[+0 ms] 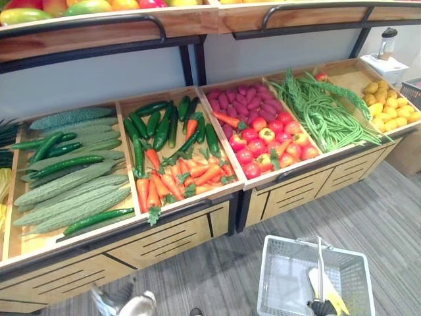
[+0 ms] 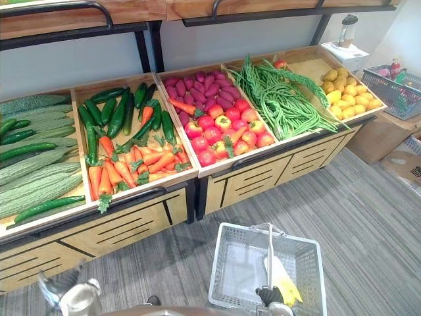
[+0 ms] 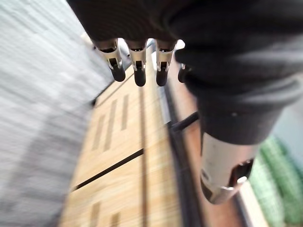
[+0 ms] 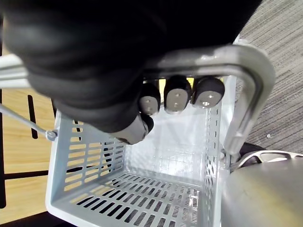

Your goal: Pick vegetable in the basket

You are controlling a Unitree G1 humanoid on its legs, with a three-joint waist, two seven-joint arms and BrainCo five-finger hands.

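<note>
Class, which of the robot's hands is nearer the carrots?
Left. The left hand hangs open, low in front of the carrots; the right hand grips the basket handle, farther right.

Bright, even light pours down from overhead onto the vegetable bins (image 1: 121,125). The tomatoes (image 1: 270,141) and cucumbers (image 1: 161,128) catch small white highlights. Soft shade sits on the wall under the upper shelf (image 1: 99,29). The grey floor (image 2: 368,217) is flatly lit. Glare glints off the basket (image 2: 223,276) handle (image 4: 213,59) by the right hand (image 4: 177,97), and the left hand (image 3: 138,61) shows pale against the grey floor.
</note>
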